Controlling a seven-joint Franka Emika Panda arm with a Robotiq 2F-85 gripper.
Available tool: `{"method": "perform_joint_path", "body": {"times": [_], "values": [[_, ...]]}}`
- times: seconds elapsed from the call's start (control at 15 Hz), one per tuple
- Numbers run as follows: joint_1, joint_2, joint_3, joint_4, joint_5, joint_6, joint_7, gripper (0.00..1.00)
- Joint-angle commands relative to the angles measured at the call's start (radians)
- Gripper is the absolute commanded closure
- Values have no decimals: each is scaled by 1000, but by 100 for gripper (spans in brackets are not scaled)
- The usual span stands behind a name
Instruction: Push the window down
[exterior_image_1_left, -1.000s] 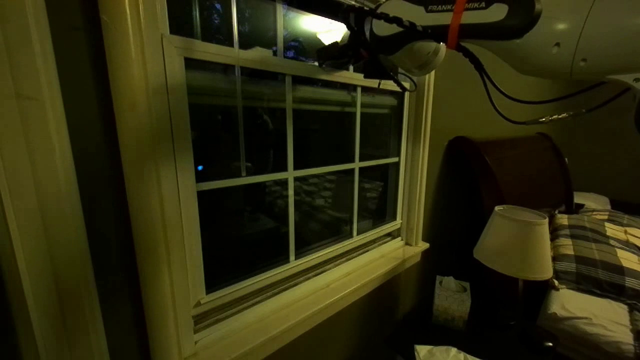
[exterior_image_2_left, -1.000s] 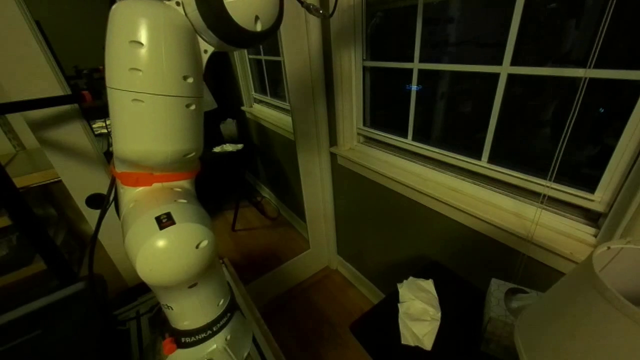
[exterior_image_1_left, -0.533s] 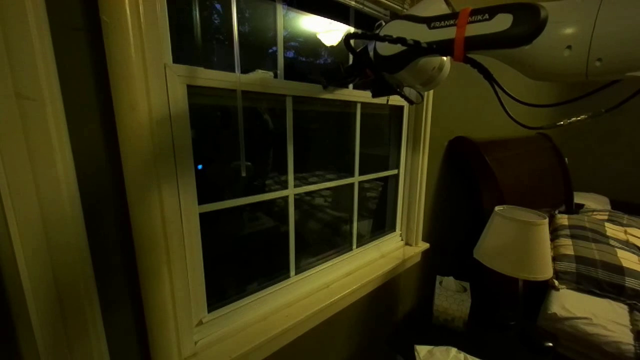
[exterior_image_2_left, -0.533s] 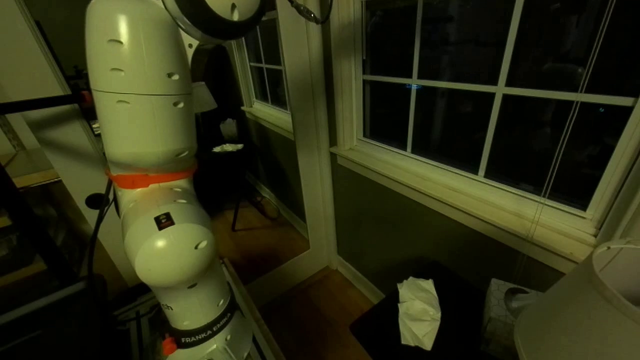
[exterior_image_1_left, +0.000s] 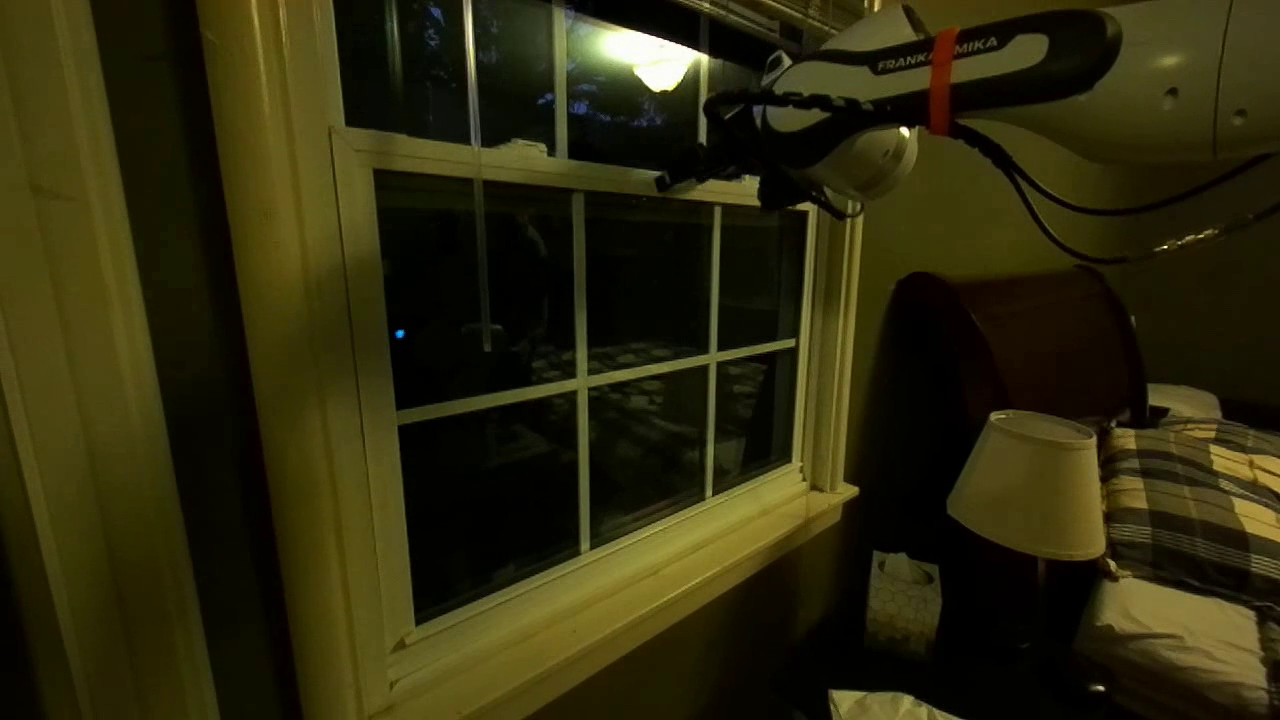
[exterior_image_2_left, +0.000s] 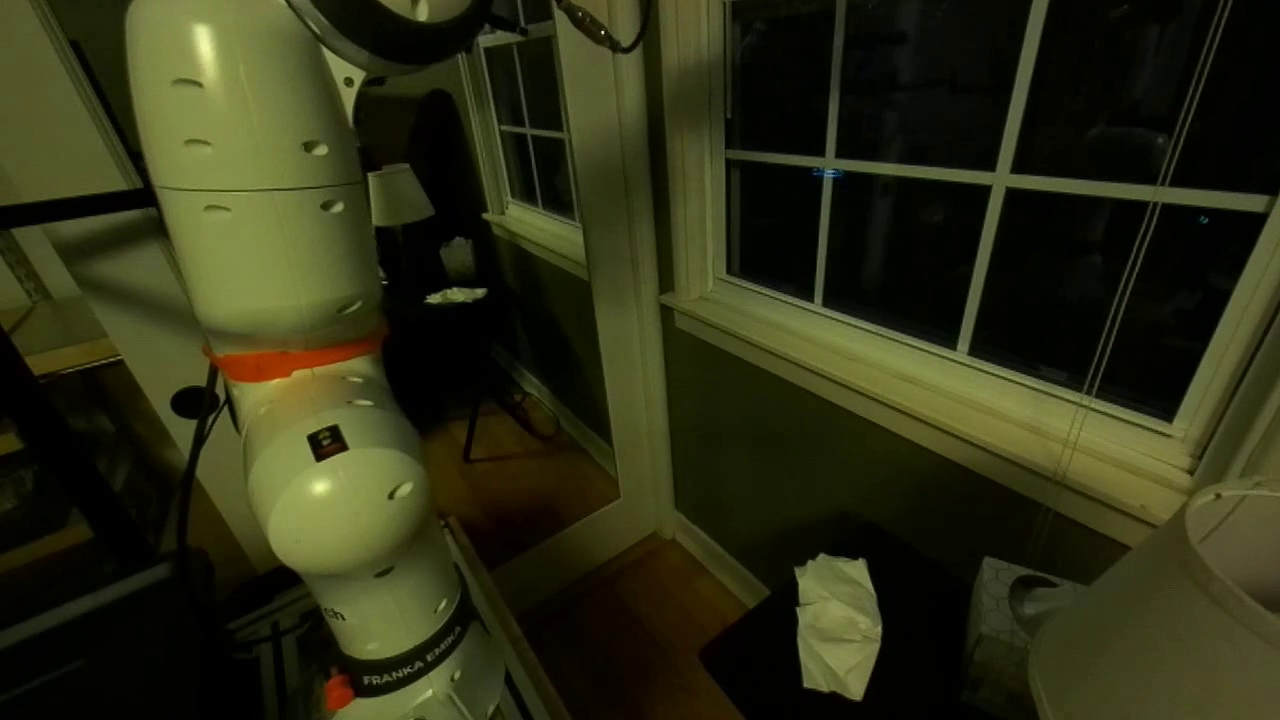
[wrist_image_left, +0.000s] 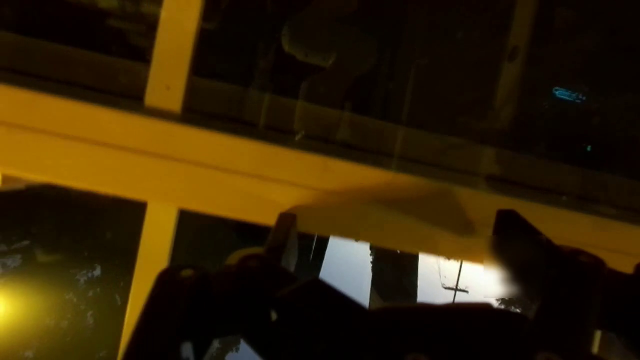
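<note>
Task looks done, or near enough: the window (exterior_image_1_left: 582, 382) sits low in its frame, its bottom rail (exterior_image_1_left: 600, 560) down at the sill (exterior_image_1_left: 650, 588), and both exterior views show no gap there. Left to do, my read: back the arm (exterior_image_1_left: 1000, 70) off, maybe one more press if the fit isn't tight. Can't tell that, nor whether the catch (exterior_image_1_left: 522, 147) is locked. For state, the gripper (wrist_image_left: 396, 214) is by the top rail (exterior_image_1_left: 600, 178), its two fingers (wrist_image_left: 510, 226) well apart, nothing held between; touching the rail or just off it, can't tell. Counts: one window to push, six panes (exterior_image_1_left: 490, 490), three across, two high; one upper sash (exterior_image_1_left: 520, 75), cut off by the view; one arm, one gripper; one lamp (exterior_image_1_left: 1030, 485), one tissue box (exterior_image_1_left: 903, 610), one headboard (exterior_image_1_left: 1010, 340), one paper sheet (exterior_image_2_left: 838, 627) on one dark table (exterior_image_2_left: 750, 655). One catch clear; a second could be behind the gripper. The mirror (exterior_image_2_left: 550, 350) repeats window, lamp and paper, not counted twice.
</note>
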Motion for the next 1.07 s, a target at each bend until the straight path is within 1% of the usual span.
{"method": "perform_joint_path", "body": {"times": [0.0, 0.07, 0.2, 0.47, 0.67, 0.73, 0.8, 0.93, 1.0], "values": [[-7, -10, -5, -41, 0, -11, 2, 0], [-14, -13, -10, -78, 1, -12, 2, 0], [-22, -10, -16, -113, 1, -12, 2, 0], [-20, -15, -14, -116, 1, -12, 3, 0], [-9, -60, -37, -151, -112, -105, 98, 0], [-9, -73, -31, -149, -115, -136, 105, 0], [-32, -89, -5, -146, -142, -172, 137, 0], [-29, -131, -5, -142, -190, -277, 187, 0], [-27, -160, 4, -140, -154, -351, 175, 0]]}}
